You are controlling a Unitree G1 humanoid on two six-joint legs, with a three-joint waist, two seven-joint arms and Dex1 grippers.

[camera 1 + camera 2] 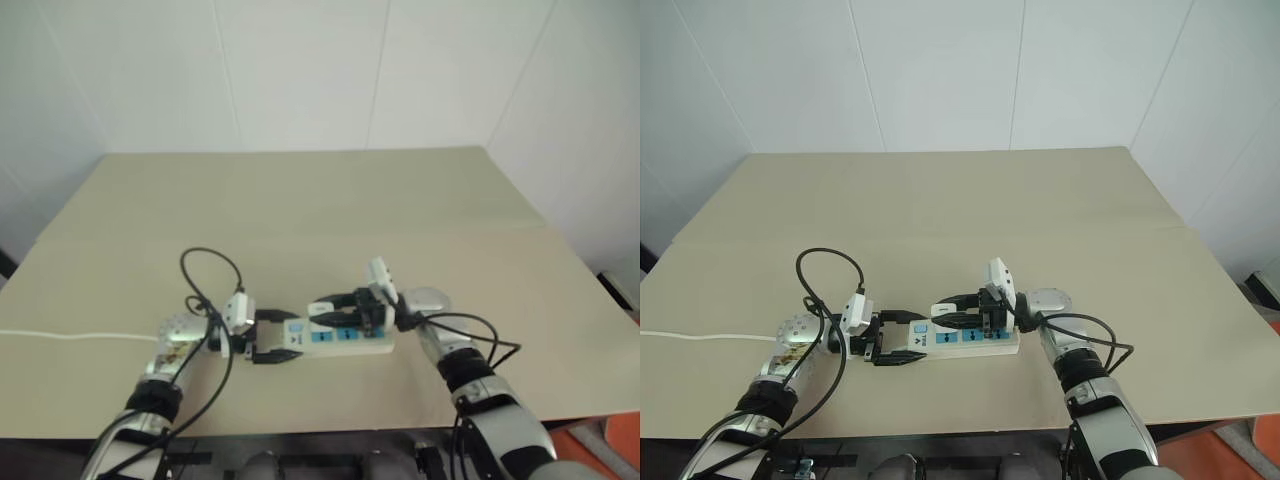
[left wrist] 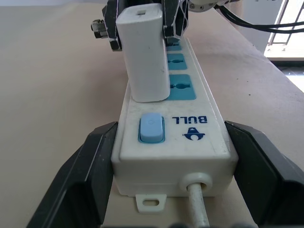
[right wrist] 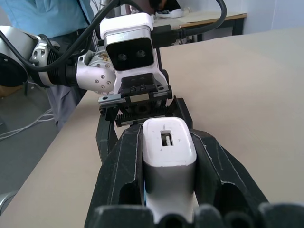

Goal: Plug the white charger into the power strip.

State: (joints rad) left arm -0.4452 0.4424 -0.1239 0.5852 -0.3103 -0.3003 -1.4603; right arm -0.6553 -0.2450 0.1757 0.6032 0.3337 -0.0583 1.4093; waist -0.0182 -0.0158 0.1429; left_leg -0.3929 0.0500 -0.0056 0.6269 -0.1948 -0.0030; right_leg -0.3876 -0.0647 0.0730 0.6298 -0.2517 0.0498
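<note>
Desk [image 1: 940,200]: beige, holds everything.
Power strip [image 2: 173,142]: lower centre of head views, switch end between left claw's [image 1: 902,340] widely spread fingers.
White charger [image 2: 145,57]: clamped in right claw [image 1: 952,306], standing on the strip; prongs hidden.

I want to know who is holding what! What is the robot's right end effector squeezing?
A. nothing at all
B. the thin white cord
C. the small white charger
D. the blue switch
C: the right end effector has its black fingers pressed on both sides of the white charger, held over the power strip, whose switch end sits between the fingers of the left end effector.
</note>
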